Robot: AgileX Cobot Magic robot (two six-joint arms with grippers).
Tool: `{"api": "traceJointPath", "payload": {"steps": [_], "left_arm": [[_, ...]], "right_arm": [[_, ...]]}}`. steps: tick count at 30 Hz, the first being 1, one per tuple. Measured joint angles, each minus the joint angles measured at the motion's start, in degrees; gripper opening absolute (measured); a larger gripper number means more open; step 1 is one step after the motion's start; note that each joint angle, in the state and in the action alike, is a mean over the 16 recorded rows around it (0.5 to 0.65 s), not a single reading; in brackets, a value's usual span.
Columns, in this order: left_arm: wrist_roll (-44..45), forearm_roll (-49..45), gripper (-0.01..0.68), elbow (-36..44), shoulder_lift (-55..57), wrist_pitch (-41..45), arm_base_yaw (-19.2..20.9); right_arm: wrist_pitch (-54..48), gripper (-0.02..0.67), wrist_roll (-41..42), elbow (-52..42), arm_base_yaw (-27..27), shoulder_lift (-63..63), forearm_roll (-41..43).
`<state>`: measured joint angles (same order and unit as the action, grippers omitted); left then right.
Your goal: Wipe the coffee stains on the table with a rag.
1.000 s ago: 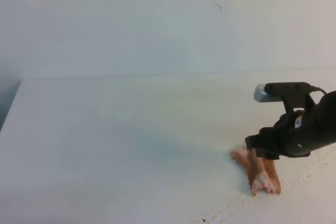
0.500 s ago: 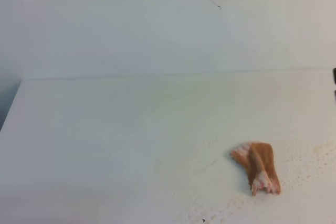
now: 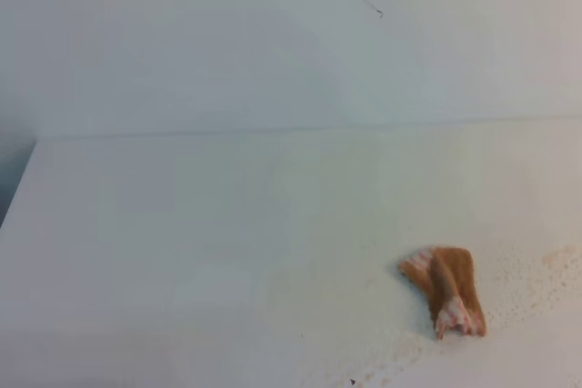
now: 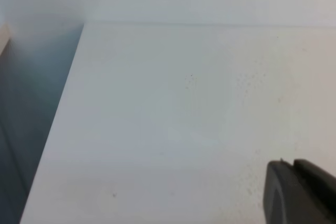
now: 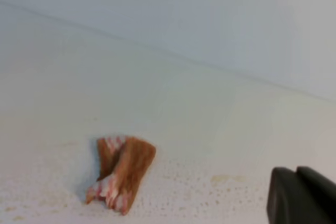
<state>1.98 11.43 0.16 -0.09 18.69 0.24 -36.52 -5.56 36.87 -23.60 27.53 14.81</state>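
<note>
I see the bunched orange-brown rag with pink-and-white patches (image 3: pixel 447 302) lying free near the front right of the plain white matte bench (image 3: pixel 200 224), among faint amber coffee specks (image 5: pixel 220 179). It looks soft, light and limp; I'd pinch its raised middle fold. My right tool (image 5: pixel 300 196) is together, empty, well apart from it. Left tool (image 4: pixel 300 192): together, empty.

One rag (image 3: pixel 447 302) lies on one white table (image 3: pixel 182 224). Coffee stains (image 5: pixel 220 179): many tiny dots and faint smears, too small to count.
</note>
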Motion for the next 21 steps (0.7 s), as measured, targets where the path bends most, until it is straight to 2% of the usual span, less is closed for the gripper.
{"api": "traceJointPath", "payload": {"steps": [9,21], "left_arm": [[0.00,0.00,-0.001,0.00,0.00,0.00,0.00],[0.00,0.00,-0.001,-0.16,0.09,0.00,0.00]], "right_arm": [[-0.34,0.000,-1.56,-10.75,0.00,-14.83,0.14],[-1.40,0.000,-2.40,-13.02,0.00,-19.24,0.19]]}}
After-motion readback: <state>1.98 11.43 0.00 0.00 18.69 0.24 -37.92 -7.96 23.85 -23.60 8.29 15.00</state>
